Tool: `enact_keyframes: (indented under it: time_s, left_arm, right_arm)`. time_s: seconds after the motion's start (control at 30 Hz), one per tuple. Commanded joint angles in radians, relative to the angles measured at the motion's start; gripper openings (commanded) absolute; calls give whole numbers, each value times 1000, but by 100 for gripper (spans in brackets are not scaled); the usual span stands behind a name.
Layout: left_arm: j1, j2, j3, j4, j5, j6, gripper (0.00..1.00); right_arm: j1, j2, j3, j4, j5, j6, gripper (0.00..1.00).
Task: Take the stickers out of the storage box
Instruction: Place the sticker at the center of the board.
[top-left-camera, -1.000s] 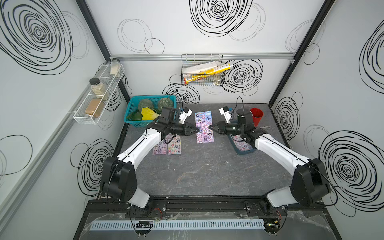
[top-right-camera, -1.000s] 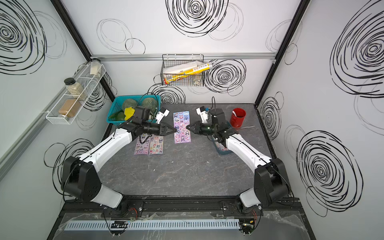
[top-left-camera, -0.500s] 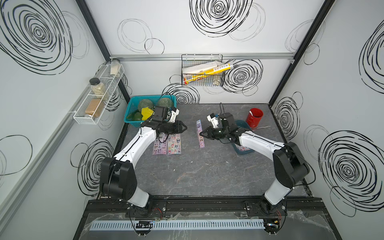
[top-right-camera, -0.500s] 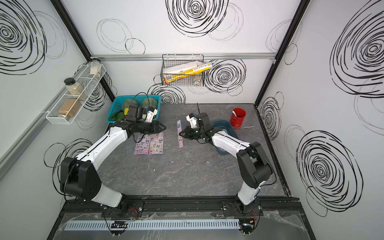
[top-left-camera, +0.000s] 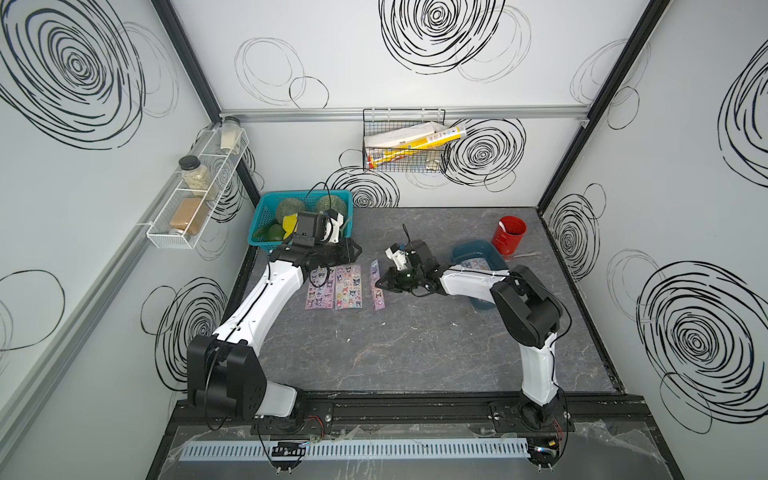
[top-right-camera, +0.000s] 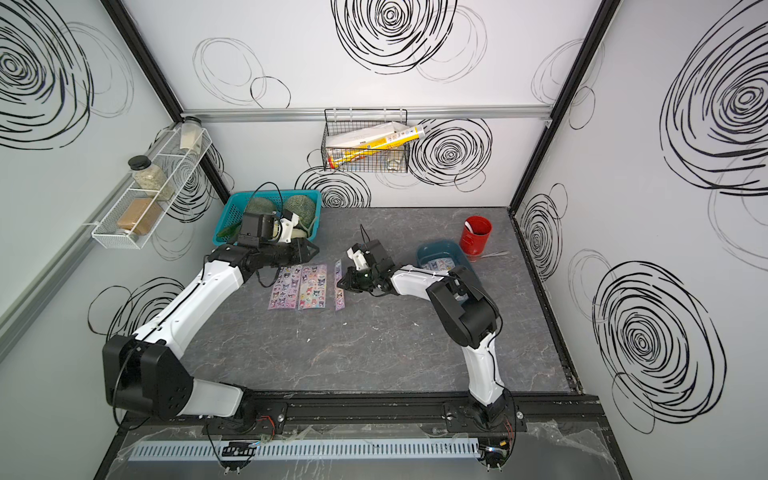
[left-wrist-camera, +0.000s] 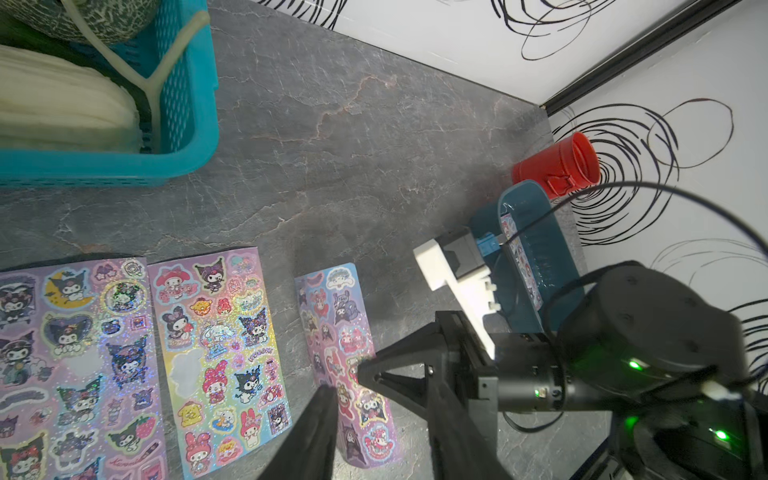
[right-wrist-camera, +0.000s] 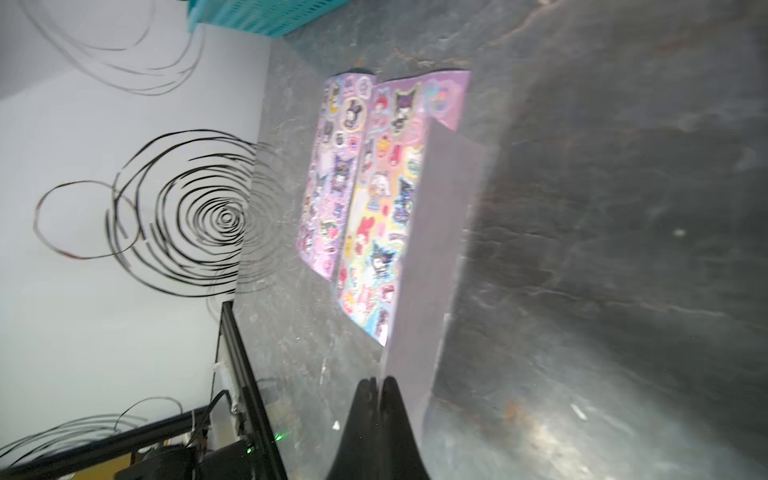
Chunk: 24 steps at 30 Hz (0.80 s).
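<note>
The right pincer is pressed together on the edge of one sticker sheet. The sheet stands tilted, and the blurred wrist view shows only its plain back. Two more stickers lie flat on the worktop just beyond its tips, near the left pincer, whose jaws are spread and hold nothing. Behind the right pincer, its arm hides much of the storage box; the boxed sheets cannot be counted.

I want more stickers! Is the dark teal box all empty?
No, printed stickers lie on the floor of the storage box.
</note>
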Motion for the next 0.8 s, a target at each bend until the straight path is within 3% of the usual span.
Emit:
enact_keyframes:
  time_s: [0.0,0.27,0.77]
  left_arm:
    - [8,-17,0,31,8,-1,41]
    - [8,1,-2,42,44,-1,41]
    - [5,8,-4,44,30,9,42]
  right_arm:
    - [-18,-10,-19,-17,79,-19,0]
    - [-27,13,-27,-17,136,-19,0]
    - [-19,153,155,-131,153,-50,1]
